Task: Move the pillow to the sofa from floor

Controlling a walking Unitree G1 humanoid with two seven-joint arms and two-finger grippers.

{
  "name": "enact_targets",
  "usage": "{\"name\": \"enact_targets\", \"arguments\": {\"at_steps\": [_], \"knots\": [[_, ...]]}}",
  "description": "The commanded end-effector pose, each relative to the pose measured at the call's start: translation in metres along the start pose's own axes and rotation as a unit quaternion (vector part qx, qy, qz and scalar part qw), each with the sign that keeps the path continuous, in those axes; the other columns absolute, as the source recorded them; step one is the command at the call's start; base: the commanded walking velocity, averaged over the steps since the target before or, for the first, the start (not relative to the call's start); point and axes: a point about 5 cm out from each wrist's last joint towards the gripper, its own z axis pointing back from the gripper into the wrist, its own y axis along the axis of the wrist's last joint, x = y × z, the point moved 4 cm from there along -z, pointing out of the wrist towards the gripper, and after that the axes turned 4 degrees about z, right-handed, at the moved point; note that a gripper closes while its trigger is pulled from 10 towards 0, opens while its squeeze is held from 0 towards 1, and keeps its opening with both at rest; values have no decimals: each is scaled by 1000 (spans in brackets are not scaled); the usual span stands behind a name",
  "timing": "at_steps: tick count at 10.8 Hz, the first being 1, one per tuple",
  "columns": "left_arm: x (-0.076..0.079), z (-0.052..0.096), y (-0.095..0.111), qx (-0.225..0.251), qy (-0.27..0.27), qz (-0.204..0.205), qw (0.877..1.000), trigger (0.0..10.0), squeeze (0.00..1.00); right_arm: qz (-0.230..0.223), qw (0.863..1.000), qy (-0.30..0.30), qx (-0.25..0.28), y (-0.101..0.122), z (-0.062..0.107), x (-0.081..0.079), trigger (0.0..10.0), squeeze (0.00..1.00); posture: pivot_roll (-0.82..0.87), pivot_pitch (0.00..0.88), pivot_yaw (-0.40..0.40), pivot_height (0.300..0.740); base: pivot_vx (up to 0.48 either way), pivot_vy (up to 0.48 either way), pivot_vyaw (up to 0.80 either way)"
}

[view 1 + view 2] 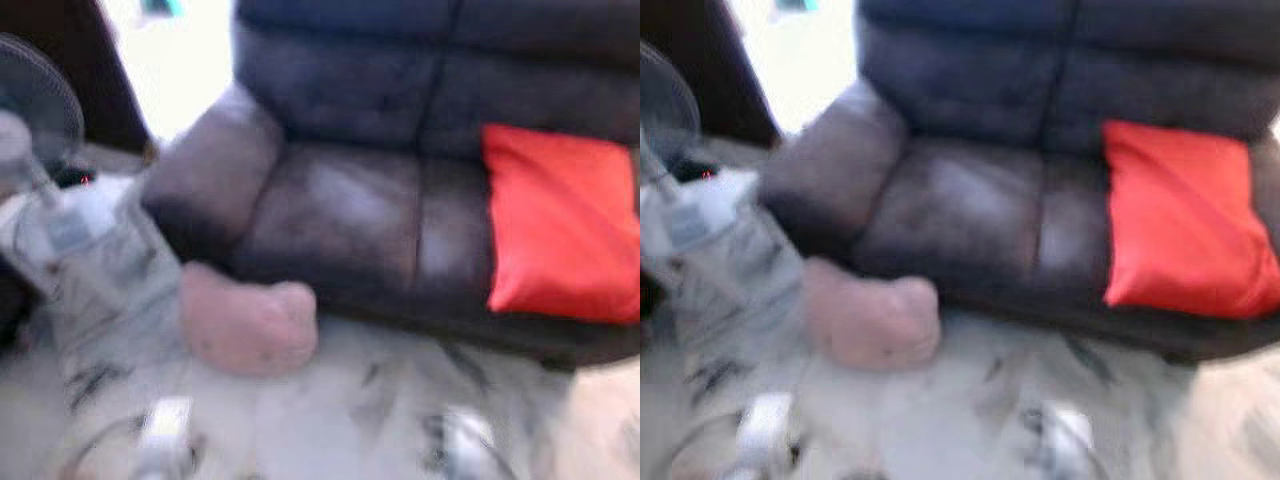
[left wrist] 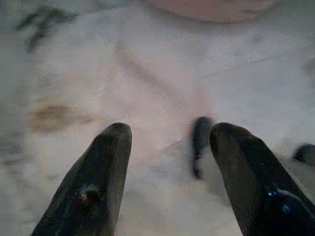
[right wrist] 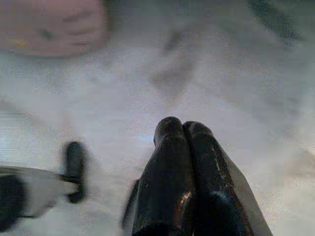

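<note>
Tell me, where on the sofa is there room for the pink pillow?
The sofa seat is bare between its left armrest and the red cushion, which crowds the right side. The pink pillow lies on the floor just in front of that free spot.

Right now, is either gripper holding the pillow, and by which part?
Nothing is held. The left gripper is open over the floor, the right gripper is shut on nothing, and the pink pillow lies on the floor by the sofa.
</note>
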Motion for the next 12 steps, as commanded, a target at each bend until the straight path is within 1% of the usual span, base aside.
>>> {"name": "enact_targets", "arguments": {"at_steps": [1,5,9,10,11,12], "knots": [[7,1,-9,-15,-8,5,1000,10000,0,-2,1000,-16,-18,-12,3,11,10000,0,145,120,-1,740,0,461,0],[6,1,-10,-15,-9,1,1000,10000,0,-4,1000,-15,-21,-15,3,8,10000,0,148,117,6,740,0,458,0],[5,1,-10,-15,-10,0,1000,10000,0,-8,999,-24,-30,-22,7,20,10000,0,150,134,6,740,0,458,0],[5,1,-9,-14,-11,-1,1000,10000,0,-8,999,-19,-28,-20,5,9,10000,0,151,138,4,740,0,454,0],[5,1,-8,-13,-11,-1,1000,10000,0,-7,999,-17,-28,-19,3,1,10000,0,151,142,4,740,0,461,0],[9,2,-11,-12,-13,-3,1000,10000,0,-5,1000,-15,-27,-18,3,-3,10000,0,151,144,3,740,0,0,0]]}}
